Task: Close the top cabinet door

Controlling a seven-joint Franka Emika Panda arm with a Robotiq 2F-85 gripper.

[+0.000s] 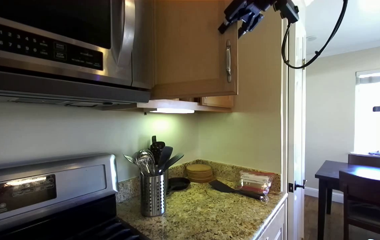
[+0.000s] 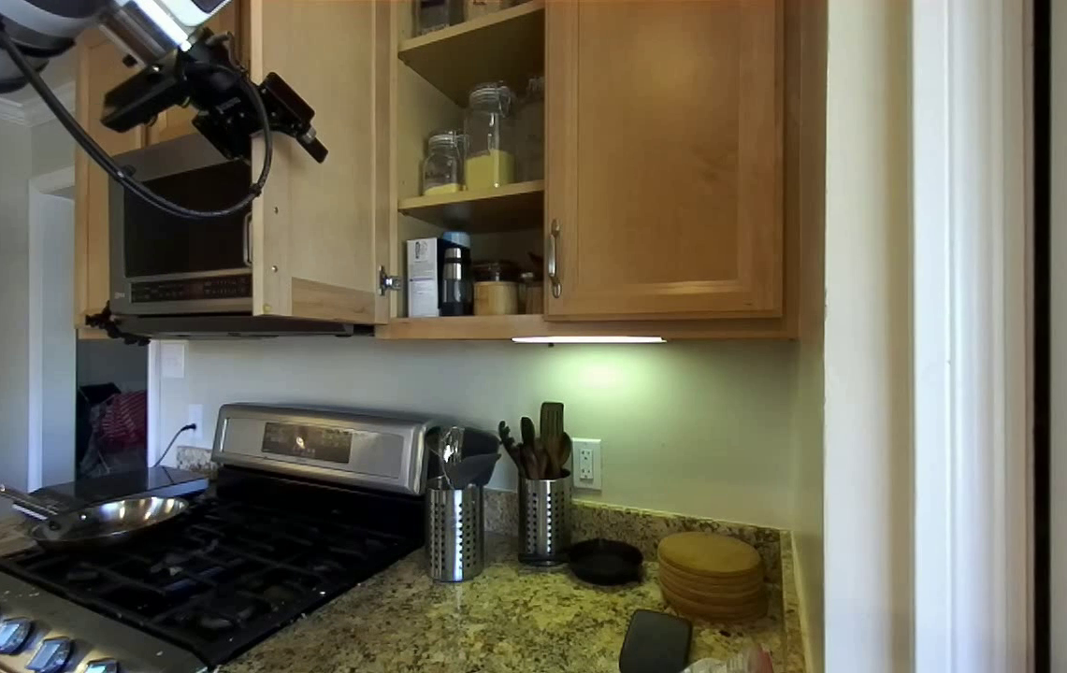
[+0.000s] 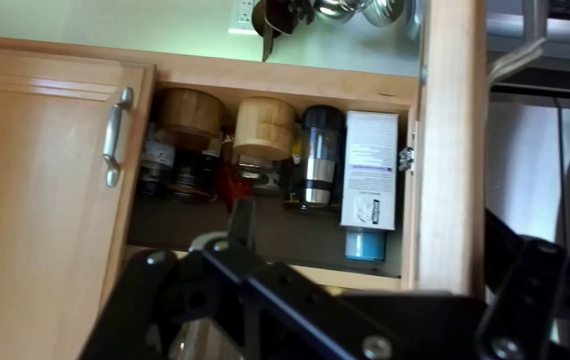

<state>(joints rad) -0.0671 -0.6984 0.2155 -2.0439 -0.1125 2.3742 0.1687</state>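
Observation:
The top cabinet door stands open, swung out beside the microwave. Its honey-coloured outer face [image 1: 190,50] and silver bar handle show in an exterior view, and its inner face [image 2: 332,206] in an exterior view. In the wrist view its edge [image 3: 453,150] runs upright between my fingers, closer to the right finger. My gripper [image 1: 232,30] is open around the door's free edge above the handle, one finger on each side; it also shows in the wrist view [image 3: 364,225]. Whether a finger touches the door cannot be told. One finger is hidden behind the door in an exterior view.
The neighbouring cabinet door [image 2: 664,159] is shut. Jars [image 2: 489,140] and a white box [image 2: 423,276] stand on the open cabinet's shelves. The microwave [image 1: 53,43] is close beside the open door's outer face. Utensil holders [image 1: 153,195] stand on the counter below.

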